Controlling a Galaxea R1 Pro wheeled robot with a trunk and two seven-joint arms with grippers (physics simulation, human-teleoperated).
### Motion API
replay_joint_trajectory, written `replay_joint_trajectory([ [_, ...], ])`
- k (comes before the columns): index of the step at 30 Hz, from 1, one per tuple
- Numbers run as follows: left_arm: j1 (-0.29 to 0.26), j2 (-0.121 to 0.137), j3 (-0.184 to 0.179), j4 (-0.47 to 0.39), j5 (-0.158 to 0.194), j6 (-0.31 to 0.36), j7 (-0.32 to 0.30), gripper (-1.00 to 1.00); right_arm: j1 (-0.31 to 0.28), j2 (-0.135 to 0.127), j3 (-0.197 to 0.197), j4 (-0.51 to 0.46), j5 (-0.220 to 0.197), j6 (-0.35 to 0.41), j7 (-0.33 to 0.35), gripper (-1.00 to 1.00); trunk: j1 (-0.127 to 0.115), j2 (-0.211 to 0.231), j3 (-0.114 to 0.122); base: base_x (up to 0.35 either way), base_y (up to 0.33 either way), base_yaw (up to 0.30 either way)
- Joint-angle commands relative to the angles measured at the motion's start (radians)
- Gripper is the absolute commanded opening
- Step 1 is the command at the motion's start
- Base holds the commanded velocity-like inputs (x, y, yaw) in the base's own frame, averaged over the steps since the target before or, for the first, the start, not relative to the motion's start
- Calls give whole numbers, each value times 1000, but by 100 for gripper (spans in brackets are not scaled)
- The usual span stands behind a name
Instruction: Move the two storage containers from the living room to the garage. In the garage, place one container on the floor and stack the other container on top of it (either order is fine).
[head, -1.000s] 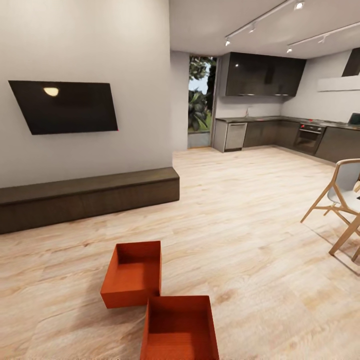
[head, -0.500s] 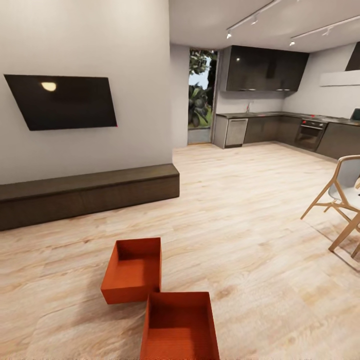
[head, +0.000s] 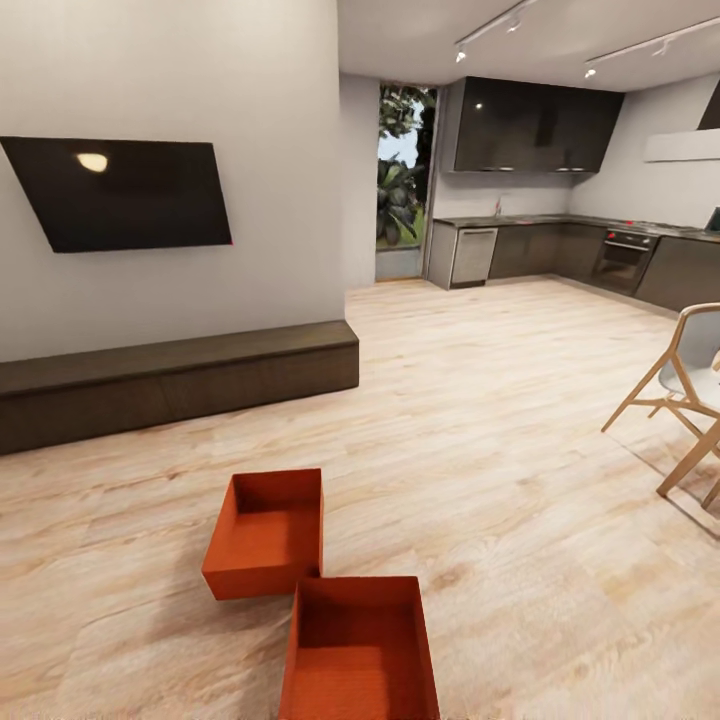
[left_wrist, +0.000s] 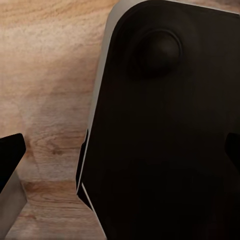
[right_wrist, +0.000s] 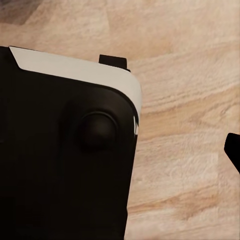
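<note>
- Two bins, near one (head: 358, 650) at bottom edge, far one (head: 266, 535) touching its corner
- Bare wood floor (head: 520, 480) right of them
- Jaw state of both grippers: cannot tell

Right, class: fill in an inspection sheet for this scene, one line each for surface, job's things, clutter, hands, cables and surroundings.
Surface: light wood-plank floor, level and bare around the bins.
Job's things: two orange-red containers on the planks, both upright and empty; the far container and the near container meet corner to corner, not stacked.
Clutter: nothing seen.
Hands: a dark fingertip of the left hand and a dark fingertip of the right hand over planks; open or shut cannot be told.
Cables: nothing seen.
Surroundings: wall TV, low dark cabinet, kitchen units, wooden chair.
</note>
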Motion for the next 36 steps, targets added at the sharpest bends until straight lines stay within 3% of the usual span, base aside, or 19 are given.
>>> replay_joint_trajectory([
  [1,0,0,0,0,3,-2,1,100,-1,0,9,2,-8,-4,-1,100,0,0,-2,0,0,0],
  [36,0,0,0,0,3,-2,1,100,-1,0,7,2,-8,-5,-2,100,0,0,-58,0,0,0],
])
